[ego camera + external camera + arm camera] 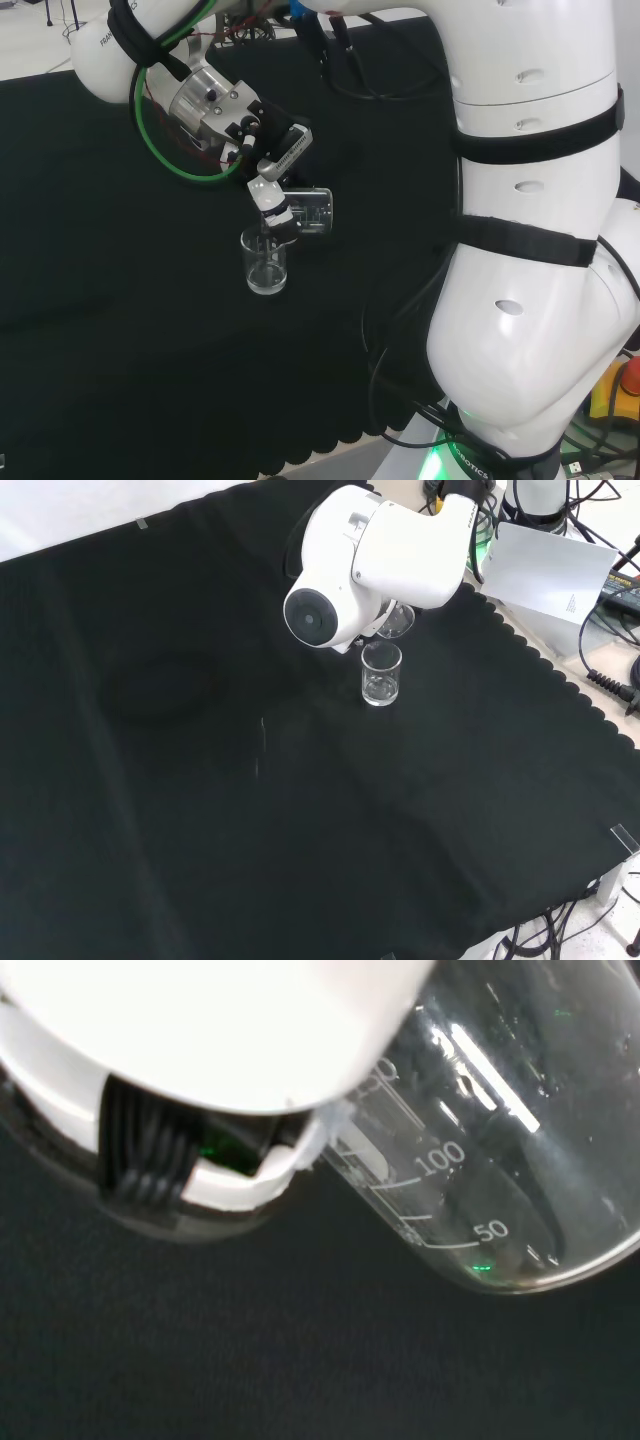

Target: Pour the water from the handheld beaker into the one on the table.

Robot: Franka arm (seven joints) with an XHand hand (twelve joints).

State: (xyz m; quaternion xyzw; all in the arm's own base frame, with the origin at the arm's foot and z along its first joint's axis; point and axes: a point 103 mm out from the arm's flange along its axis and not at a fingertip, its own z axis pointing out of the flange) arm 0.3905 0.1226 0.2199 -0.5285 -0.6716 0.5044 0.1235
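Pretty far into the pour by the look of it: hand (272, 196) wrapped round the held beaker (312, 211), tipped nearly flat right over the table beaker (266, 263), some water already inside, only emptying left.

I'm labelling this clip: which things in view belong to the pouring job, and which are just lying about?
Part of the job:
hand
tipped beaker it holds
upright beaker on the cloth

Just lying about:
white card at the bench edge
cables beside it
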